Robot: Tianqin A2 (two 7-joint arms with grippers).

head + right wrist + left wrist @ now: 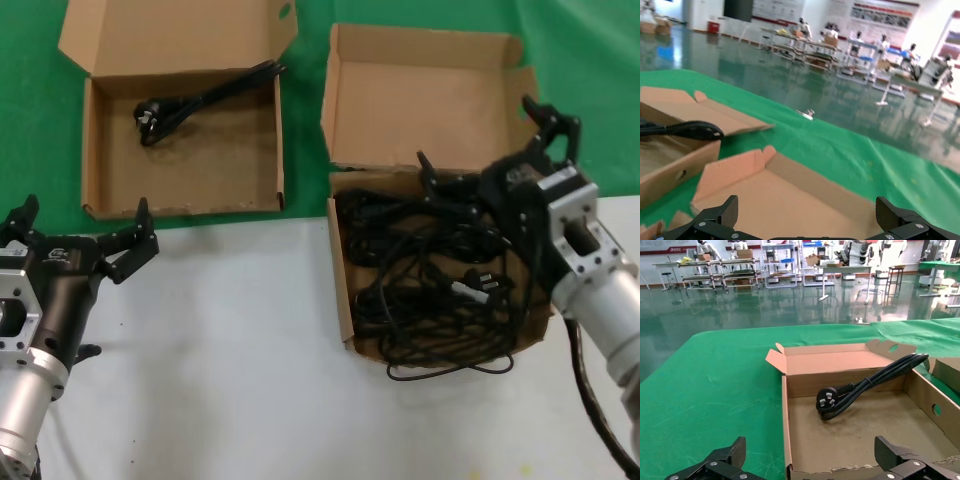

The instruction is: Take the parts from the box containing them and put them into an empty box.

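The squarish cardboard box (420, 100) at the right holds a tangled pile of black power cables (430, 280). My right gripper (487, 145) is open and empty, hovering over the box's back edge, just above the pile; its wrist view (807, 207) looks onto the raised lid (790, 200). The wider box (200, 160) at the back left holds one black cable (205, 98) lying diagonally, also seen in the left wrist view (860, 387). My left gripper (85, 215) is open and empty in front of that box's front wall (865, 430).
The right box straddles the edge where the green cloth (400, 15) meets the white tabletop (230, 330). One cable loop hangs over the front edge of the right box (450, 368). The wider box's side wall shows in the right wrist view (670, 170).
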